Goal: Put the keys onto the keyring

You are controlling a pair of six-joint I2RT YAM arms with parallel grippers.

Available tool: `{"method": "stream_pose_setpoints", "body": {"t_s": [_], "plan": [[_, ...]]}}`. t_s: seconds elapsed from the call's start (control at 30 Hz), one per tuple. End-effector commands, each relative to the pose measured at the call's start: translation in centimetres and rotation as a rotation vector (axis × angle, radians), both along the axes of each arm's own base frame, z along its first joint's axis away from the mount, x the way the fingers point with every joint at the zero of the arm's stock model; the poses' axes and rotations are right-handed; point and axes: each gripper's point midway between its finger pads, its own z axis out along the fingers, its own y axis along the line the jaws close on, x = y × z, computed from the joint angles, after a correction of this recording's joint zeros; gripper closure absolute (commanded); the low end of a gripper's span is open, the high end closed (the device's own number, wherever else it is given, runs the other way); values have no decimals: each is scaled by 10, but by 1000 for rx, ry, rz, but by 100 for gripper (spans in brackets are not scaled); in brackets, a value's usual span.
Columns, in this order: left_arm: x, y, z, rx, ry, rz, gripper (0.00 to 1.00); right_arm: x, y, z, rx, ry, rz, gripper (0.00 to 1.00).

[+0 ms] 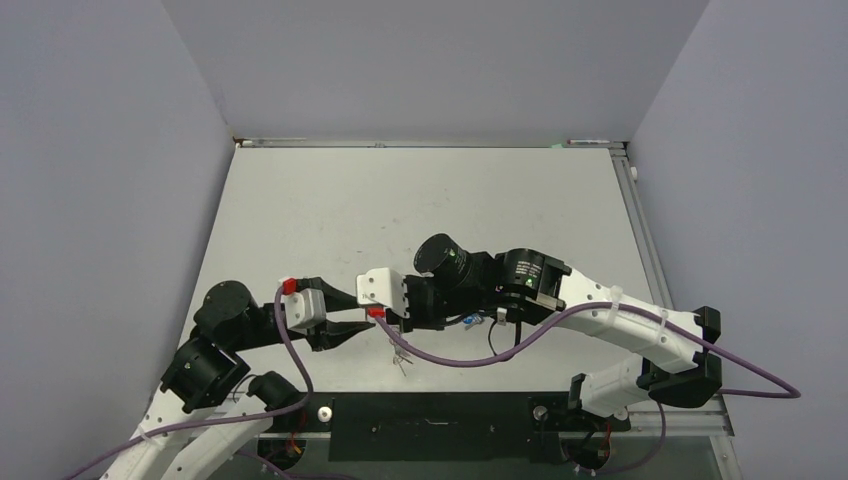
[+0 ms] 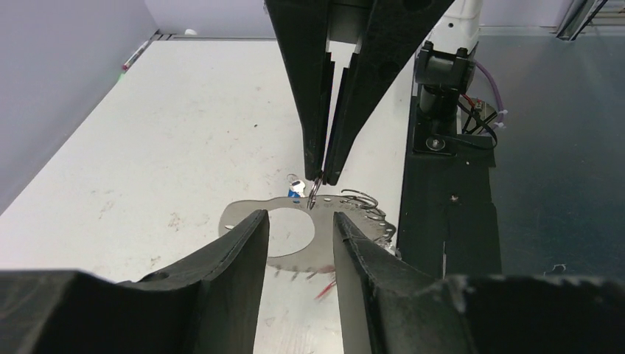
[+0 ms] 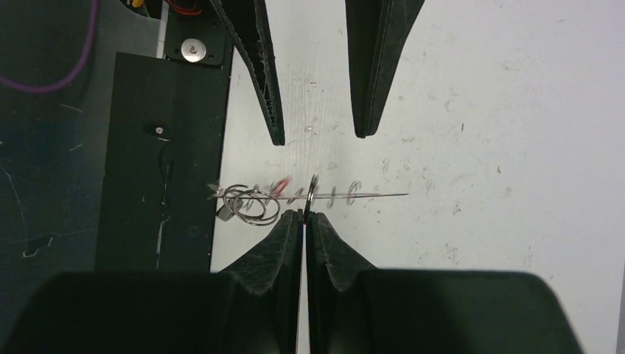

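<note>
The keyring, a flat grey plate with a wide hole, sits just past my left gripper, which is open with its fingertips on either side of the plate's near part. In the right wrist view the plate is edge-on. My right gripper is shut on a small split ring at the plate's edge; this also shows in the left wrist view. A blue-tagged key lies on the table beyond the far edge. A red blur shows by the near edge. I cannot make out the dark-headed key.
Larger loose wire rings cluster at the plate's end next to the black base strip. In the top view both grippers meet near the table's front middle, with wire rings just below them.
</note>
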Motion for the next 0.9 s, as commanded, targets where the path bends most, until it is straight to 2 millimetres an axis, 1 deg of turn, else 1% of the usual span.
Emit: {"method": "stream_pose_setpoints", "body": {"t_s": [0.0, 0.17, 0.3, 0.47, 0.57, 0.77, 0.87], "plan": [[-6, -10, 16, -50, -77, -80, 67, -5, 3, 29, 76, -37, 21, 95], [-6, -19, 13, -62, -67, -132, 72, -8, 3, 28, 67, -36, 28, 95], [-4, -25, 8, -45, -47, -150, 72, -9, 2, 30, 72, -41, 31, 95], [-6, -31, 3, -43, -39, -184, 73, -11, 2, 31, 73, -45, 34, 95], [-9, -33, 2, -48, -27, -206, 75, -10, 2, 31, 73, -52, 28, 95], [-12, -34, -3, -35, -15, -219, 75, -8, 3, 31, 74, -62, 19, 95], [-12, -36, -7, -34, -6, -224, 78, -8, 3, 33, 79, -66, 19, 95]]}}
